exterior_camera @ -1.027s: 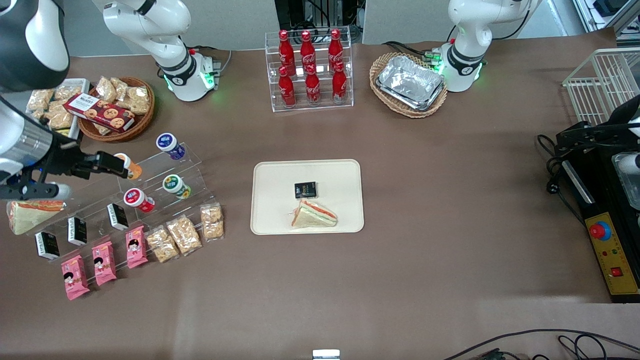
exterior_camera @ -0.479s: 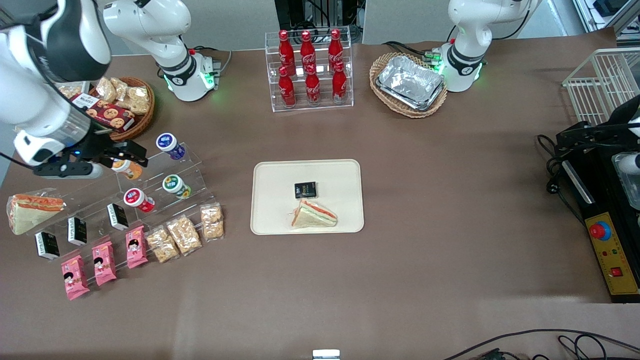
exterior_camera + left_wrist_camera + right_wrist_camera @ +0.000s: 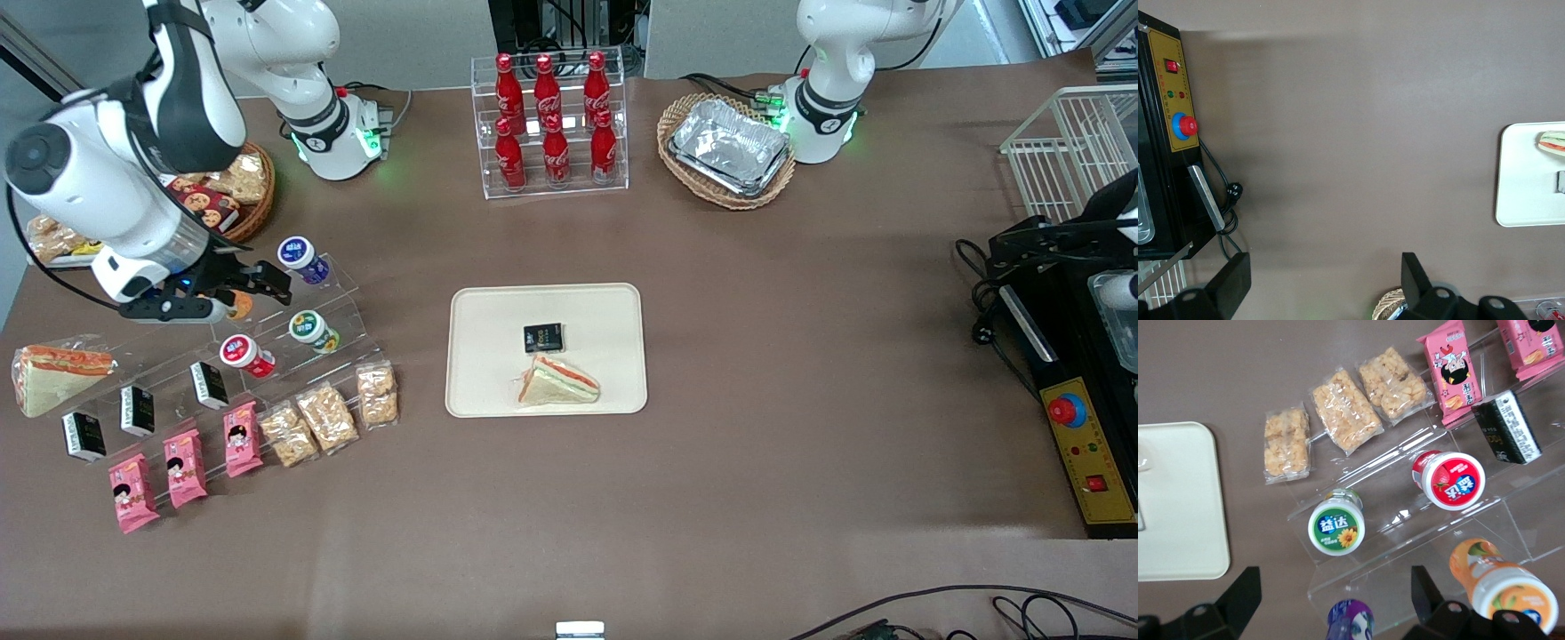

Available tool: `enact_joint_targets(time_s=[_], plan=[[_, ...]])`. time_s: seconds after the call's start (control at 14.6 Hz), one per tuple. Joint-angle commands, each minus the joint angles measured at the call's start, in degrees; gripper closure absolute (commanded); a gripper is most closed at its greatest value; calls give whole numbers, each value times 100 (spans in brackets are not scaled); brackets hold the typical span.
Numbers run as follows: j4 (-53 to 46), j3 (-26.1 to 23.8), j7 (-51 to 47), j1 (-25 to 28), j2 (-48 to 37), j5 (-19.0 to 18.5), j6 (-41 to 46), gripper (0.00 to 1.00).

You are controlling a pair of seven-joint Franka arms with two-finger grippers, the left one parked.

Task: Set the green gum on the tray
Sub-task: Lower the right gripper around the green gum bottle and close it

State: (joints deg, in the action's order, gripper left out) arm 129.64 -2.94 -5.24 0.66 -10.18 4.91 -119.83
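The green gum (image 3: 313,331) lies on the middle step of a clear acrylic rack (image 3: 342,289), lid toward the front camera. In the right wrist view its green-rimmed lid (image 3: 1337,522) faces the camera. The cream tray (image 3: 613,307) lies mid-table and holds a sandwich (image 3: 558,382) and a small black box (image 3: 543,338). The tray's corner shows in the right wrist view (image 3: 1178,520) and its edge in the left wrist view (image 3: 1525,193). My gripper (image 3: 267,284) hovers open and empty above the rack's upper step, slightly farther from the front camera than the green gum. It also shows in the right wrist view (image 3: 1335,580).
On the rack are a blue-lidded bottle (image 3: 300,256), a red-lidded bottle (image 3: 244,353) and an orange bottle (image 3: 1501,583). Snack packs (image 3: 324,416) and pink packets (image 3: 185,467) lie nearer the camera. A cola rack (image 3: 551,124) and a wicker basket of foil trays (image 3: 727,147) stand farther away.
My gripper has moved along the rack toward the tray, closer to the orange bottle and closer to the green gum. Nothing else has moved.
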Motion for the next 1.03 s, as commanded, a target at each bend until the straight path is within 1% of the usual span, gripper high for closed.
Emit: enact_joint_targets(time_s=[0.0,0.14,0.27,0.41,0.62,0.96], plan=[[421,12,120,31,147,-86,-716,0],[456,4,138,39,375,-86,-927,0],[701,12,138,145,525,-86,-1462,0],[799,4,138,145,674,-86,-1754,0],[799,4,138,145,816,-86,-1913,0],[817,4,129,250,825,-86,-1895,0]])
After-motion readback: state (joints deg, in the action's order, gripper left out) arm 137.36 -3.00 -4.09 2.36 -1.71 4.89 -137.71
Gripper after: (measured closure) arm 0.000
